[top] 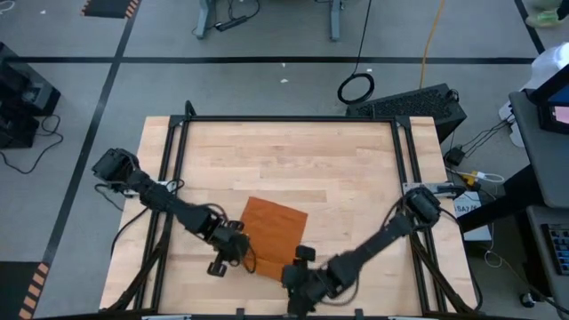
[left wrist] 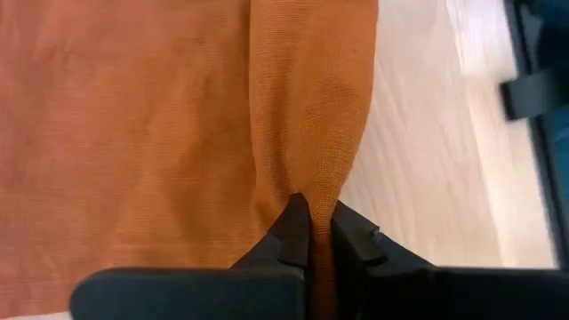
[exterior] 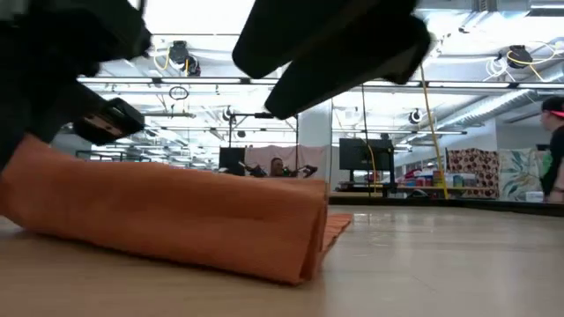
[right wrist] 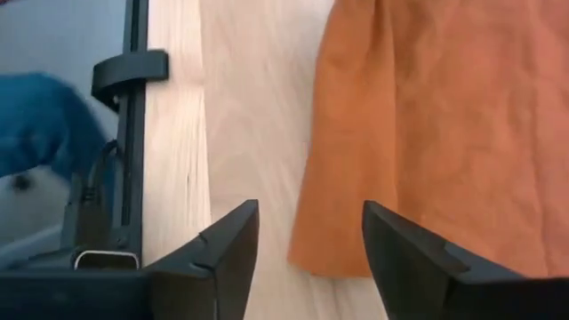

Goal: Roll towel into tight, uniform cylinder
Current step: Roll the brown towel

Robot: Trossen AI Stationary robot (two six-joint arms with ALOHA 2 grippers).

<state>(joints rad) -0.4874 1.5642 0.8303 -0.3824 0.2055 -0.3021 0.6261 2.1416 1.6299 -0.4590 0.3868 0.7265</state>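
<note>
The rust-orange towel lies on the wooden table near its near edge, and its near part is folded over into a thick double layer. My left gripper is at the towel's near left corner, shut on a raised ridge of cloth. My right gripper stands open just off the towel's near right edge. Its fingers are above the bare wood and the cloth's border and touch nothing. My left gripper pinches a raised fold of the towel between its two fingertips, at the folded-over near strip. The fingers come slanting down from the table's left and lie along the ridge. The ridge stands up from the cloth, and the rest of the towel lies on the table.
A black frame rail runs round the tabletop, and one of its brackets is close beside my right gripper. Bare wood lies beyond the towel toward the far edge. People and equipment show in the room behind the table.
</note>
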